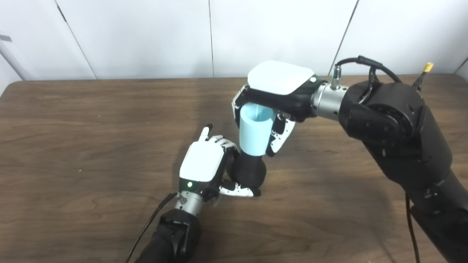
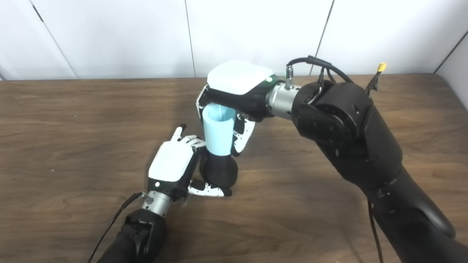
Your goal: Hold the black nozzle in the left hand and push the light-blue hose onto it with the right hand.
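Note:
The black nozzle stands upright on the wooden table, its rounded body wrapped by my left hand from the left, thumb under its base and one finger pointing away. A light-blue hose, a short wide tube with its open end up, sits on top of the nozzle, its lower rim over the nozzle's neck. My right hand comes in from the right and is shut on the hose's upper part, fingers on both sides. In the right eye view the hose and nozzle appear the same way.
My right forearm is bulky and crosses the table's right half, with a black cable looping above the wrist. A white panelled wall runs behind the table's far edge. Nothing else lies on the wood.

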